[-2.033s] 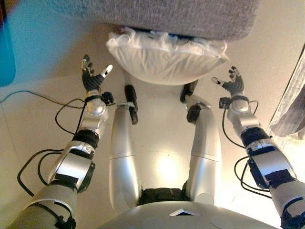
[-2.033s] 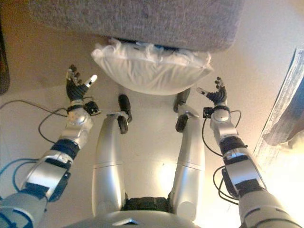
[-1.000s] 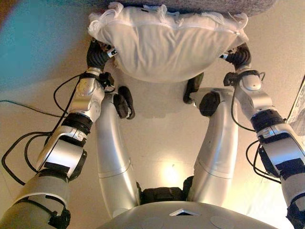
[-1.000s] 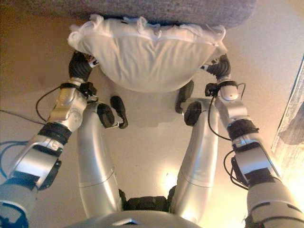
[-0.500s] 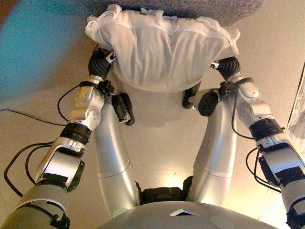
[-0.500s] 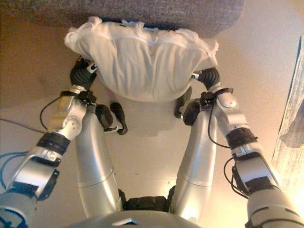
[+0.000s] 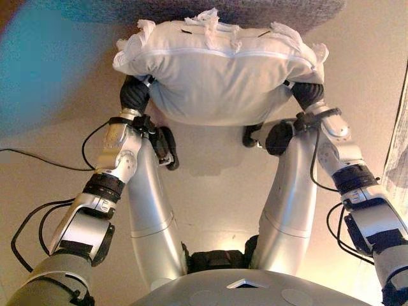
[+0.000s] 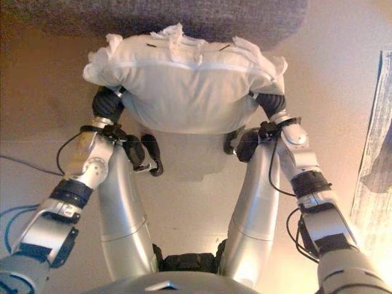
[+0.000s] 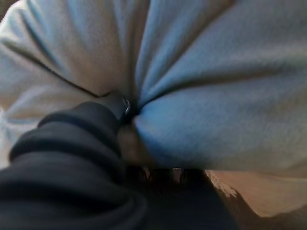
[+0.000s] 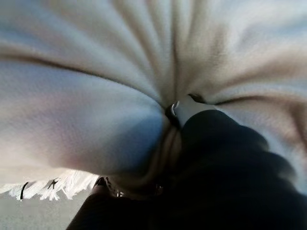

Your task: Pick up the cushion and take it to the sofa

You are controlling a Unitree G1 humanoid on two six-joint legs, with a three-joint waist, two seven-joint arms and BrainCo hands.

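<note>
A plump white cushion (image 7: 217,76) with frilled edges is pressed between my two hands in front of me, off the floor. My left hand (image 7: 134,95) digs into its left side and my right hand (image 7: 307,94) into its right side; only their dark covers show below the fabric. In the left wrist view the left hand (image 9: 72,143) sinks into a deep fold of the cushion (image 9: 216,96). The right hand (image 10: 225,153) does the same in the right wrist view, with cushion cloth (image 10: 96,96) bulging round it. The grey sofa (image 7: 191,9) lies just beyond the cushion's far edge.
Beige floor (image 8: 190,184) spreads below the cushion. A pale striped cloth (image 8: 373,153) hangs along the right side. The sofa's base (image 8: 122,15) spans the far side.
Two seconds ago both hands stood open beside the cushion on the floor. They have closed in on its sides, and the cushion has risen and turned its seam up.
</note>
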